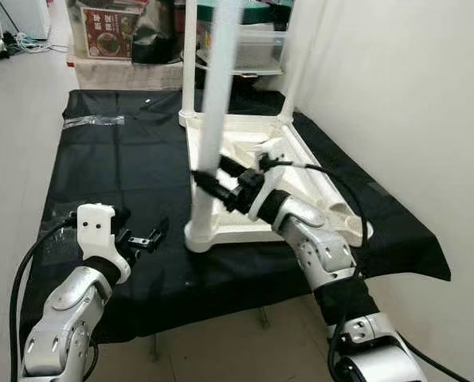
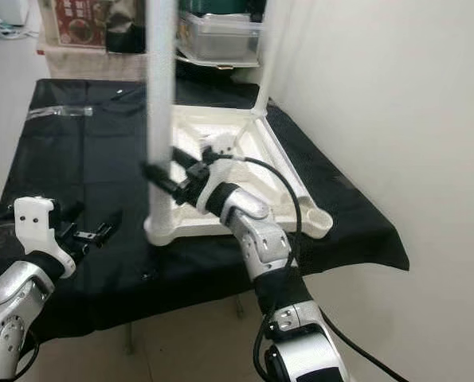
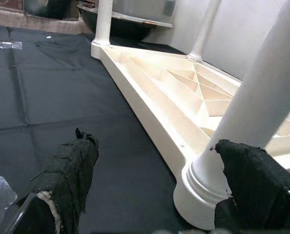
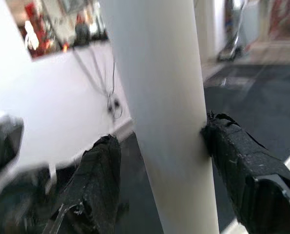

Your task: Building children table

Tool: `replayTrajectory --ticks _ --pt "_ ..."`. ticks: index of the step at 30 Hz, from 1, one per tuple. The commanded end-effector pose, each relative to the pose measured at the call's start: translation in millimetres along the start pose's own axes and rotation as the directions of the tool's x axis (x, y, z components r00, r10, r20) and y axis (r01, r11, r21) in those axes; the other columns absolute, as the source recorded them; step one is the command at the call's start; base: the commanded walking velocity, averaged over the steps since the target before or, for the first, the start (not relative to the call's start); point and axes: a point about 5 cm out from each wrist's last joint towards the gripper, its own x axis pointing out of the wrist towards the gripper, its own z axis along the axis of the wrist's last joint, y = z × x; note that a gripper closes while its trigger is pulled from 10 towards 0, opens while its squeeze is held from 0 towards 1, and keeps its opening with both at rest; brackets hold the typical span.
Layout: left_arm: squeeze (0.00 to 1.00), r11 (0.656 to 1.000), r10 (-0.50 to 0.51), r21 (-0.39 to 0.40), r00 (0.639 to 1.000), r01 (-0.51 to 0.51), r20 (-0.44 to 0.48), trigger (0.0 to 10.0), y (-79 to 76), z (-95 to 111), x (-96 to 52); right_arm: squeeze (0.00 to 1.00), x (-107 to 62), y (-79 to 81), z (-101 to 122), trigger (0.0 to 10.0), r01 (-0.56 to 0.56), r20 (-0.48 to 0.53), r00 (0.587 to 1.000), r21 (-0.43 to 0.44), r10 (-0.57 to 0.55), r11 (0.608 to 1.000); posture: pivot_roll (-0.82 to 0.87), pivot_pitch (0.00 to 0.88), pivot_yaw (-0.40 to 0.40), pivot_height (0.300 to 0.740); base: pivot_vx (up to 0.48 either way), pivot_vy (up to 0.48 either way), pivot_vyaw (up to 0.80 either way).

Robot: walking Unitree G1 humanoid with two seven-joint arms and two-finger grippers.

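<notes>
The children's table (image 1: 244, 171) lies upside down on a black cloth (image 1: 133, 159), its cream plastic underside facing up and showing moulded ribs in a triangular grid. Smooth round white legs stand up from its corners. The nearest leg (image 1: 213, 119) rises from a ringed socket at the tabletop's near corner, closest to the robot; two more legs (image 1: 189, 56) stand at the far corners.

The right gripper (image 1: 209, 177) reaches over the tabletop's near edge to that nearest leg. In the right wrist view one rough, cloth-wrapped black finger (image 4: 242, 165) presses the tube's side while the other (image 4: 101, 175) stands just off it, so the jaws are parted around the leg, not clamped.

The left gripper (image 1: 150, 236) hovers above the cloth beside the same corner, on the side away from the wall, its fingers spread wide and holding nothing.

The cloth is matt and creased, with a strip of clear tape (image 1: 93, 121) well to the left of the tabletop. A pale wall (image 1: 404, 95) runs along the table's other side.
</notes>
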Motion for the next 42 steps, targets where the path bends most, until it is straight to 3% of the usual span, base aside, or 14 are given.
replayTrajectory --ticks 1,12,13,18,21,24,28,29,30,33,34,39,40,42 --pt "0.0 1.0 -0.014 -0.001 1.0 0.014 -0.008 10.0 -1.3 -1.7 1.2 0.0 13.0 4.7 -30.0 10.0 -0.011 -0.124 0.992 -0.023 0.008 1.0 0.16 0.0 -0.159 0.74 0.0 0.0 0.0" --pt "0.0 1.0 -0.008 0.002 1.0 0.008 -0.007 10.0 -1.2 -1.6 -0.8 0.0 30.4 -1.1 -38.6 10.0 0.137 -0.161 0.976 -0.075 -0.148 0.988 0.17 0.0 -0.161 0.74 0.0 0.0 0.0" --pt "0.0 1.0 -0.009 0.002 1.0 0.009 -0.007 10.0 -1.5 -1.8 -1.3 0.0 28.9 -9.3 -31.2 0.0 0.217 -0.107 0.97 -0.034 -0.22 0.976 0.16 0.0 -0.156 0.74 0.0 0.0 0.0" --pt "0.0 1.0 -0.011 0.002 1.0 0.011 -0.007 10.0 -2.2 -2.1 -1.9 0.0 23.4 -23.2 -24.8 0.0 0.38 -0.071 0.922 -0.019 -0.38 0.925 0.16 0.0 -0.155 0.74 0.0 0.0 0.0" --pt "0.0 1.0 -0.012 0.001 1.0 0.012 -0.007 10.0 -2.7 -2.2 -2.8 0.0 5.4 -46.4 -24.8 0.0 0.656 -0.091 0.751 -0.013 -0.654 0.755 0.15 0.0 -0.154 0.74 0.0 0.0 0.0" --pt "0.0 1.0 -0.012 0.0 1.0 0.012 -0.005 10.0 -4.4 -1.7 -4.8 0.0 -51.7 -64.4 -39.8 0.0 0.935 -0.167 0.32 -0.105 -0.933 0.339 0.13 0.0 -0.14 0.74 0.0 0.0 0.0" --pt "0.0 1.0 -0.012 0.001 1.0 0.012 -0.006 10.0 -5.0 -1.5 -5.6 0.0 -87.2 -60.4 -49.7 1.8 0.967 -0.2 0.136 -0.185 -0.97 0.173 0.12 0.0 -0.13 0.74 0.0 0.0 0.0" --pt "0.0 1.0 -0.012 0.001 1.0 0.012 -0.006 10.0 -5.0 -1.5 -5.6 0.0 -87.2 -60.4 -49.7 1.8 0.967 -0.2 0.136 -0.185 -0.97 0.173 0.12 0.0 -0.13 0.74 0.0 0.0 0.0" --pt "0.0 1.0 -0.014 0.001 1.0 0.014 -0.008 10.0 -4.7 -1.5 -5.2 0.0 -89.4 -58.6 -51.0 10.0 0.966 -0.211 0.139 -0.184 -0.967 0.179 0.12 0.0 -0.124 0.74 0.0 0.0 0.0" --pt "0.0 1.0 -0.016 0.003 1.0 0.016 -0.011 10.0 -4.0 -1.4 -4.7 0.0 -84.5 -58.1 -49.0 10.0 0.962 -0.193 0.207 -0.138 -0.959 0.236 0.11 0.0 -0.12 0.74 0.0 0.0 0.0" --pt "0.0 1.0 -0.018 0.004 1.0 0.018 -0.013 10.0 -3.3 -1.4 -4.1 1.0 -76.3 -57.1 -43.9 10.0 0.95 -0.164 0.283 -0.086 -0.945 0.299 0.12 0.0 -0.122 0.74 0.0 0.0 0.0" --pt "0.0 1.0 -0.019 0.005 1.0 0.02 -0.015 10.0 -2.4 -1.6 -3.6 1.0 -67.0 -55.8 -38.1 10.0 0.937 -0.128 0.341 -0.037 -0.931 0.348 0.12 0.0 -0.123 0.74 0.0 0.0 0.0" --pt "0.0 1.0 -0.017 0.006 1.0 0.017 -0.014 10.0 -0.9 -1.2 -3.7 0.0 -47.0 -54.4 -19.2 10.0 0.87 -0.043 0.493 0.02 -0.869 0.492 0.12 0.0 -0.127 0.74 0.0 0.0 0.0" --pt "0.0 1.0 -0.014 0.007 1.0 0.014 -0.013 10.0 0.6 -0.8 -3.7 0.0 -23.3 -45.5 2.8 10.0 0.694 0.055 0.716 0.044 -0.696 0.718 0.12 0.0 -0.128 0.74 0.0 0.0 0.0"
